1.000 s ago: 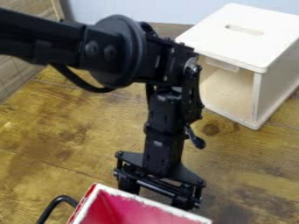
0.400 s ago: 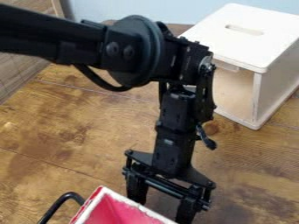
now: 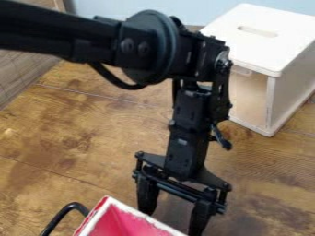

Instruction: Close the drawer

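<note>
The drawer (image 3: 123,221) shows at the bottom edge: a glossy red inside with a thin white rim, and a black loop (image 3: 59,219) at its left corner. Most of it is cut off by the frame. My gripper (image 3: 176,203) points steeply down just behind and to the right of the drawer's far rim. Its two black fingers (image 3: 146,192) stand wide apart, open, with nothing between them. The right finger's tip runs out of view at the bottom.
A pale wooden cube box (image 3: 261,57) with a slot in its top and an open front stands at the back right. The black arm (image 3: 87,41) stretches in from the upper left. The wooden table (image 3: 62,138) shows on the left.
The gripper has shifted right and slightly higher in the picture; less of the red drawer shows now. The jaws stay open.
</note>
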`<state>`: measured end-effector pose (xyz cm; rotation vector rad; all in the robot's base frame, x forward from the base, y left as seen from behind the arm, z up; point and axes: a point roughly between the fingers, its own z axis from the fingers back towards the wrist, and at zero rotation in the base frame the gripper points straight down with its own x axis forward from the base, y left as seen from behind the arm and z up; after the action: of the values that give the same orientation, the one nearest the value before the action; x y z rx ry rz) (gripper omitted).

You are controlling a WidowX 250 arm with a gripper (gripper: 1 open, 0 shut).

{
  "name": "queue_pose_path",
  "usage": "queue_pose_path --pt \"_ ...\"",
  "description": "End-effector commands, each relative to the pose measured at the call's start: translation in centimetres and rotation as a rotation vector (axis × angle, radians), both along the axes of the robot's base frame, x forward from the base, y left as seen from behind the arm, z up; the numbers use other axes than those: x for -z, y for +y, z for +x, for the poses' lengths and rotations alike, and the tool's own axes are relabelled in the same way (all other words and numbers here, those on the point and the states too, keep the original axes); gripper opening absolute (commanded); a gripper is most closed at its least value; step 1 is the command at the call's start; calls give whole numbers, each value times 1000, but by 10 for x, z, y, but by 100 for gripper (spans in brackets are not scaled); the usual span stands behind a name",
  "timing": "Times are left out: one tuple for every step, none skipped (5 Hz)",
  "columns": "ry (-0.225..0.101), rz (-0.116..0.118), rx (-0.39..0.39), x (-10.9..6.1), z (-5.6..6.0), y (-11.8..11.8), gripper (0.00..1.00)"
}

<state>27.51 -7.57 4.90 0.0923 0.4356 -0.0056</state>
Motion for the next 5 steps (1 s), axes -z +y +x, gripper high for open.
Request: queue_pose_path --pt "-40 -5 -39 -14 13 7 100" --pt "-30 2 -51 -11 7 3 100" --pt "-20 9 -64 -10 0 -1 100" --pt "-12 14 -26 -12 -5 4 100" --pt "-2 19 4 -18 -9 9 100"
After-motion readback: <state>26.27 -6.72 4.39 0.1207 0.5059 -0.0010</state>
